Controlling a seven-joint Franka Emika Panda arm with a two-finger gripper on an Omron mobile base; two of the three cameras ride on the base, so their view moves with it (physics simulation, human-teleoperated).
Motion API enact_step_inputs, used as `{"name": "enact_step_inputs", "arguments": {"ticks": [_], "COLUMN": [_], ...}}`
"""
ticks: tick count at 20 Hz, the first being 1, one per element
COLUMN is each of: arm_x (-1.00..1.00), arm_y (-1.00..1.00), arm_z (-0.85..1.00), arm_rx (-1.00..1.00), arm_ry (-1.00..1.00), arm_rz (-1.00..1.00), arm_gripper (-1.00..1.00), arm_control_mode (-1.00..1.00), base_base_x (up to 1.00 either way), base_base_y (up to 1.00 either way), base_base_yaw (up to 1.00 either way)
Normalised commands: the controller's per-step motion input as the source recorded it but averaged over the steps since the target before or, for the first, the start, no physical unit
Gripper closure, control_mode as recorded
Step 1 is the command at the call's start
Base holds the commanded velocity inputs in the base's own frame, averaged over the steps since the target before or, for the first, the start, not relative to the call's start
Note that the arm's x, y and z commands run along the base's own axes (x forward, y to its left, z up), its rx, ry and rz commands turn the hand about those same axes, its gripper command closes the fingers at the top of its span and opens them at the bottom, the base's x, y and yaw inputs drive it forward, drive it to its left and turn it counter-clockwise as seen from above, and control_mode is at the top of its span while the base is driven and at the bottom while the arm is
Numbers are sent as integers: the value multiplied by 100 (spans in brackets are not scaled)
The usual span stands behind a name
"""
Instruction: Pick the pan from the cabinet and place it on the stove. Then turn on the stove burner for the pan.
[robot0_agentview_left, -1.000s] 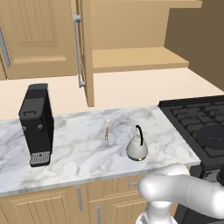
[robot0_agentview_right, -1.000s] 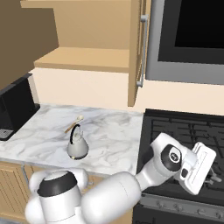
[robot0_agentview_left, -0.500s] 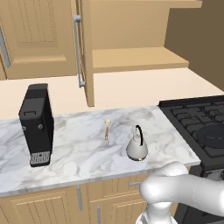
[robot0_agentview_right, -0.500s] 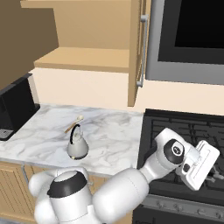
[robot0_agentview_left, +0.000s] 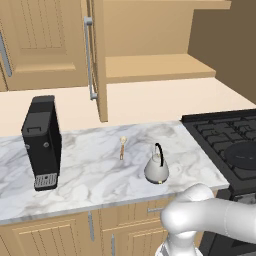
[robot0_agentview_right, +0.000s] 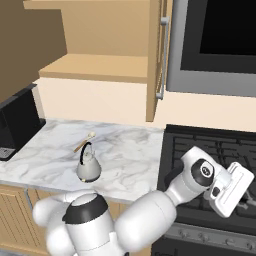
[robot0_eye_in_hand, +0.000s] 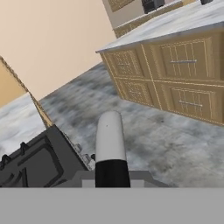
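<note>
The stove (robot0_agentview_left: 215, 132) stands to the right of the marble counter, and its dark grates (robot0_eye_in_hand: 30, 164) show at the lower left of the hand view. The pan (robot0_agentview_left: 243, 154) is a round dark shape lying on the grates at the right edge of the left base view. My gripper (robot0_agentview_right: 231, 190) hangs low over the stove's front right, its fingers partly showing beyond the white hand. In the hand view a pale rod with a black base, the pan's handle (robot0_eye_in_hand: 109, 135), rises from between the jaws, which are shut on it. The cabinet (robot0_agentview_left: 150, 67) stands open, its shelf bare.
A silver kettle (robot0_agentview_left: 156, 170) and a small wooden utensil (robot0_agentview_left: 122, 147) sit on the marble counter (robot0_agentview_left: 90, 170). A black coffee machine (robot0_agentview_left: 42, 142) stands at the left. A dark microwave (robot0_agentview_right: 220, 40) hangs above the stove. Base cabinets (robot0_eye_in_hand: 175, 74) stand across the floor.
The hand has edged slightly to the right over the stove and the forearm has turned a little. Kettle, coffee machine and cabinet door have not moved.
</note>
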Motion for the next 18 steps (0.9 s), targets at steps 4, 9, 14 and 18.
{"name": "enact_step_inputs", "arguments": {"ticks": [4,9,14,18], "arm_x": [24,32,41,41], "arm_y": [0,0,0,0], "arm_z": [-49,-36,-35,-27], "arm_rx": [-7,-5,-4,-2], "arm_ry": [3,3,3,6], "arm_rz": [-2,-1,0,-2], "arm_gripper": [100,100,100,100], "arm_control_mode": [-100,-100,-100,-100], "base_base_x": [0,0,0,0], "base_base_y": [0,0,0,0], "base_base_yaw": [0,0,0,0]}}
